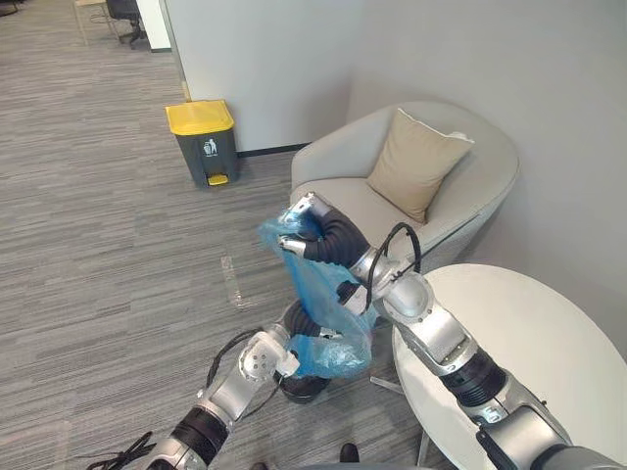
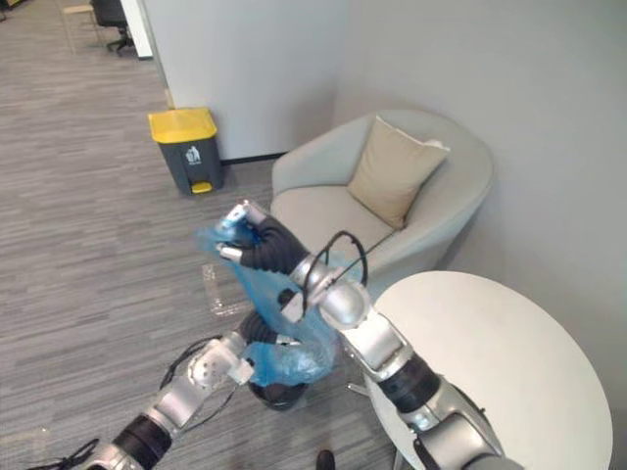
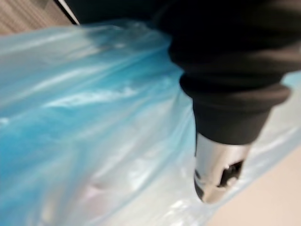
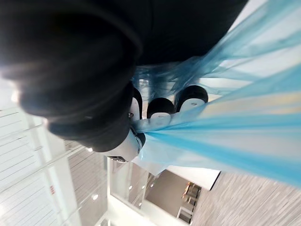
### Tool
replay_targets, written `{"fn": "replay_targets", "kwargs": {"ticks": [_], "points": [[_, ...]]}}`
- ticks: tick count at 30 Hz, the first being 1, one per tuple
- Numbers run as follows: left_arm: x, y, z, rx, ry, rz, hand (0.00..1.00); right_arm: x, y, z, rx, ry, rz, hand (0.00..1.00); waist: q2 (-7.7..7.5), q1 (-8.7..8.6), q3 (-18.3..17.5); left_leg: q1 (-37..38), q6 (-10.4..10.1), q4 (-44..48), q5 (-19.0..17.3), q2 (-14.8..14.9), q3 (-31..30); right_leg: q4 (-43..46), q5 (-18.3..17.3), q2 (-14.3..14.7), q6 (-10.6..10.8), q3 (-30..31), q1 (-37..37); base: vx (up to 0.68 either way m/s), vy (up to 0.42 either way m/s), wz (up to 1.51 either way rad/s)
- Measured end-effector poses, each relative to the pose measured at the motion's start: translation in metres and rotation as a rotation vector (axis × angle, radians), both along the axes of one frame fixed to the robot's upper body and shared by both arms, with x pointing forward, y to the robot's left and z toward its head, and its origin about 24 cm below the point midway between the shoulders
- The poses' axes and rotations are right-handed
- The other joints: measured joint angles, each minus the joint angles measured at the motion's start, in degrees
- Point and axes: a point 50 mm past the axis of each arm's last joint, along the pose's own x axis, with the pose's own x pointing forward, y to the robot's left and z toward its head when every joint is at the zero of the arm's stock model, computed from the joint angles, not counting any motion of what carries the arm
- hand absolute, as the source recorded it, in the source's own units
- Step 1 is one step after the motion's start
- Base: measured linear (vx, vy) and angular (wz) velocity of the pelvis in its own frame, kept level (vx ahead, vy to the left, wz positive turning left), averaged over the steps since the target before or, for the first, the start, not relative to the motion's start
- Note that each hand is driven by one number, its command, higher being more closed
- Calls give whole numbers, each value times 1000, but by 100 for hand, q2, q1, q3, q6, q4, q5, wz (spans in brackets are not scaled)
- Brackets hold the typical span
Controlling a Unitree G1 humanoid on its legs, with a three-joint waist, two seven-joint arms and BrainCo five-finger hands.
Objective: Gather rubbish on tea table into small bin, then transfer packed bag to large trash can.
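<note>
The blue bag [image 1: 318,284] hangs at frame centre, its gathered neck clenched in the raised right hand [image 1: 297,231]. The left hand [image 3: 214,157] lies against the bag's bulging bottom, lower centre; its grip cannot be told. The yellow-lidded trash can [image 1: 203,142] stands upper left.

On the pale rounded upholstered armchair [image 1: 490,166], a tan square fabric cushion [image 1: 416,162]. Left of armchair, by the wall: yellow-lidded dark plastic pedal bin [image 1: 204,142]. Before armchair: thin blue plastic bag [image 1: 313,289]; before and rightward, round white table [image 1: 549,333].
</note>
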Motion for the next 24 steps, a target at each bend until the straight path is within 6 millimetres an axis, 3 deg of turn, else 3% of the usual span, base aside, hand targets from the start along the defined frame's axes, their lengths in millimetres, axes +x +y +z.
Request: {"fn": "replay_targets", "kwargs": {"ticks": [3,6,12,15,17,24], "points": [[0,-3,0,-9,-3,5,100,-2,4,0,9,6,17,100,-3,-4,4,2,-3,0,-2,15,10,0,1,4,-1,11,-3,0,-3,-1],[-2,-11,-15,15,27,58,100,-8,13,-8,-23,25,56,100,-21,-9,19,-1,-18,0,-15,24,49,6,0,3,-1,55,-32,1,-3,-6],[-3,-11,-27,39,62,137,100,-8,8,-20,-17,76,31,100,-62,-90,126,-8,-21,-1,-17,23,76,24,0,4,-1,83,-67,0,1,-3],[-2,-8,-28,34,65,163,100,-7,2,-24,5,101,-7,100,-57,-104,131,-10,-25,-1,-21,24,50,22,0,5,0,79,-67,0,0,0],[-2,4,-28,0,79,235,100,-2,-15,-28,50,115,-93,100,-45,-107,139,-12,-26,-1,-24,30,-17,25,-4,0,5,65,-59,5,-10,4],[-14,14,-26,-67,84,291,100,-2,-38,-47,-9,109,-246,100,-27,-108,151,-17,-25,-3,-25,30,-113,56,-48,-19,56,-13,-35,-5,-4,5]]}}
